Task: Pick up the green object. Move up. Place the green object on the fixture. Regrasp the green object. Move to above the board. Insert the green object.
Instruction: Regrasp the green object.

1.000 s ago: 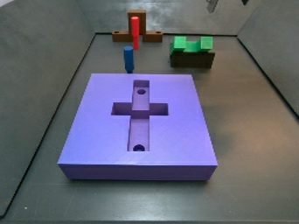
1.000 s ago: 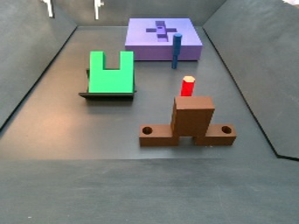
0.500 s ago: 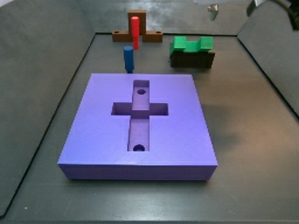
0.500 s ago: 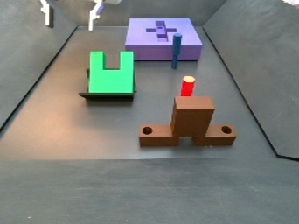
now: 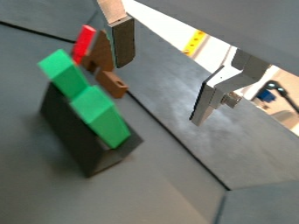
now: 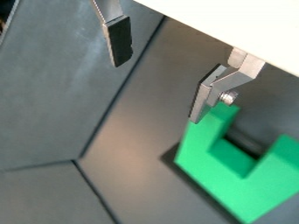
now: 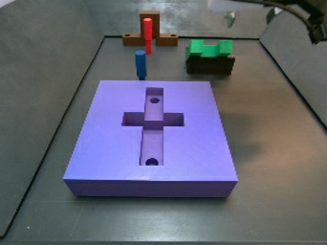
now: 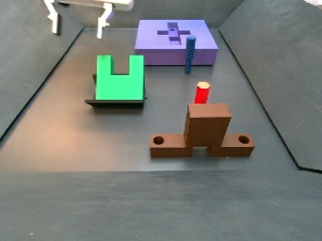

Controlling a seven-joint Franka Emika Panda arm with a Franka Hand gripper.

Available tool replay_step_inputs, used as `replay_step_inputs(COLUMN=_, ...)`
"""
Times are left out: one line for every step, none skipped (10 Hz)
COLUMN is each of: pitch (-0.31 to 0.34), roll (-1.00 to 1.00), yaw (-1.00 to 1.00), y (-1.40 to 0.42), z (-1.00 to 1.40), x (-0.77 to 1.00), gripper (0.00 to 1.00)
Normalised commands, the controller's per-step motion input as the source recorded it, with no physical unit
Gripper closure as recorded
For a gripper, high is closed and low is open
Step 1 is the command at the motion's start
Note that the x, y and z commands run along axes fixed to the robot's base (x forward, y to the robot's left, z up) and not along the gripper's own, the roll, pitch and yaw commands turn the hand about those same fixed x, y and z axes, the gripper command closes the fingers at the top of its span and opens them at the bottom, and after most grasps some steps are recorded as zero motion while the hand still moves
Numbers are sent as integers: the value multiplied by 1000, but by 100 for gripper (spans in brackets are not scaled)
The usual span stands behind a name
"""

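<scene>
The green object rests on top of the dark fixture at the back of the floor; both side views show it. My gripper is open and empty, high in the air beyond the green object and not touching it. In both wrist views the fingers stand wide apart with nothing between them, and the green object lies off to one side of the gripper. The purple board lies apart from the fixture.
A blue peg stands just beyond the board. A red peg stands next to a brown piece, also seen in a wrist view. Grey walls enclose the floor.
My gripper has come lower into view in both side views, still open. The green object and the other pieces have not moved.
</scene>
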Motion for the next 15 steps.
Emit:
replay_step_inputs(pitch=394, roll=-489, yaw=374, y=-23, z=-269, x=-97, gripper=0)
replay_step_inputs(pitch=571, roll=-540, yaw=254, y=0, z=-289, x=0, gripper=0)
replay_step_inputs(pitch=491, roll=-294, yaw=134, y=0, z=-229, x=49, gripper=0)
replay_step_inputs(pitch=506, roll=-49, yaw=46, y=0, z=-229, x=77, gripper=0)
replay_step_inputs(pitch=566, roll=37, yaw=0, y=0, z=-231, x=37, gripper=0)
replay_step_inputs(pitch=571, roll=231, yaw=0, y=0, z=-274, x=0, gripper=0)
replay_step_inputs(pitch=483, roll=283, yaw=0, y=0, z=-260, x=0, gripper=0)
replay_step_inputs(pitch=351, roll=240, yaw=0, y=0, z=-220, x=0, gripper=0)
replay_step_inputs(pitch=249, roll=186, yaw=0, y=-31, z=-203, x=160, gripper=0)
replay_step_inputs(pitch=297, roll=317, yaw=0, y=-43, z=-257, x=294, gripper=0)
replay_step_inputs(pitch=326, roll=623, yaw=0, y=-6, z=-286, x=243, gripper=0)
replay_step_inputs(pitch=314, roll=843, yaw=14, y=0, z=-260, x=140, gripper=0)
replay_step_inputs(pitch=274, roll=791, yaw=40, y=0, z=-306, x=11, gripper=0)
replay_step_inputs(pitch=174, roll=463, yaw=6, y=0, z=-286, x=0, gripper=0)
replay_step_inputs(pitch=100, roll=197, yaw=9, y=0, z=-166, x=26, gripper=0)
